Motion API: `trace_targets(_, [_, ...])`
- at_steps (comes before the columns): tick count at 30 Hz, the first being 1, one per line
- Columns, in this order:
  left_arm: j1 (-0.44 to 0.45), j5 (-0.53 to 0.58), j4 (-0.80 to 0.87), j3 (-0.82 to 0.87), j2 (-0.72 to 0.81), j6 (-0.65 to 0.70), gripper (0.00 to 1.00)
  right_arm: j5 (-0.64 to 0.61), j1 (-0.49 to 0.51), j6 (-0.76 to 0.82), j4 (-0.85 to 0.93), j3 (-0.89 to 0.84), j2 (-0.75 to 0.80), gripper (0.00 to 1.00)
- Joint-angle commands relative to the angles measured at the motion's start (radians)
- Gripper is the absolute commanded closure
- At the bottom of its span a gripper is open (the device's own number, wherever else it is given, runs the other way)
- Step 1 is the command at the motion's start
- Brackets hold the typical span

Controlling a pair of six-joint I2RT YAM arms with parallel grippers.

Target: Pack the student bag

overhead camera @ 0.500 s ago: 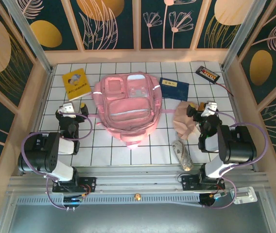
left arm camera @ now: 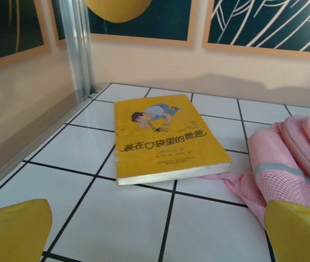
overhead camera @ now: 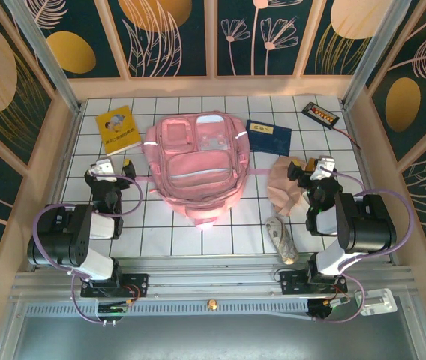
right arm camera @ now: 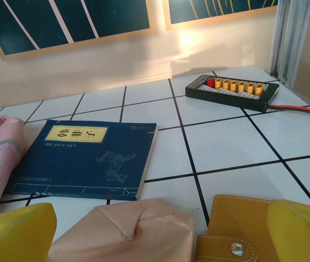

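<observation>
Student bag (overhead camera: 196, 169) between yellow book (overhead camera: 118, 130), blue book (overhead camera: 268, 138)

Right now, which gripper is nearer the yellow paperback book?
Left. The left gripper sits close on the near side of the yellow paperback book; the right gripper is beyond the pink fabric backpack, across the table.

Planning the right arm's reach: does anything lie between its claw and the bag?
Yes: a peach cloth lies between the right claw and the bag, close beside the claw.
</observation>
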State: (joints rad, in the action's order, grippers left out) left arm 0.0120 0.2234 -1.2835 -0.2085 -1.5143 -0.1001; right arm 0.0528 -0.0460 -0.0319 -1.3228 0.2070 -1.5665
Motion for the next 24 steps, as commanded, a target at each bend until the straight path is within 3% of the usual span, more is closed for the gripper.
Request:
trace_targets(1, [-0.003,0.043,-0.055,0.006,-0.003,-0.024,0.01,0.004,-0.001,0.012,-0.003,0.014,0.001,0.01])
trace_targets(6, [-0.003,0.079,-0.067,0.019,0.008,-0.038,0.01,-0.065,-0.003,-0.020,0.041,0.019,0.049,0.01])
trace_targets(9, [-0.003,0.070,-0.103,0.055,0.048,-0.032,0.01,-0.129,0.002,-0.028,0.159,0.053,0.120,0.01])
trace_targets(11, [-0.003,0.107,-0.108,0.089,0.112,-0.047,0.01,-0.176,0.004,-0.051,0.337,0.120,0.199,0.02])
trace_targets(13, [-0.003,0.183,0.039,0.063,0.224,-0.077,0.01,-0.202,-0.015,-0.174,0.582,0.224,0.262,0.01])
trace_targets(15, [-0.003,0.176,0.231,0.003,0.336,-0.111,0.01,-0.146,-0.028,-0.277,0.812,0.349,0.290,0.01])
trace_targets(19, [-0.003,0.221,0.591,-0.086,0.567,-0.248,0.01,0.054,-0.015,-0.443,1.042,0.481,0.319,0.05])
trace_targets(24, [0.001,0.065,0.892,-0.186,0.716,-0.322,0.01,0.256,0.065,-0.495,1.263,0.577,0.327,0.08])
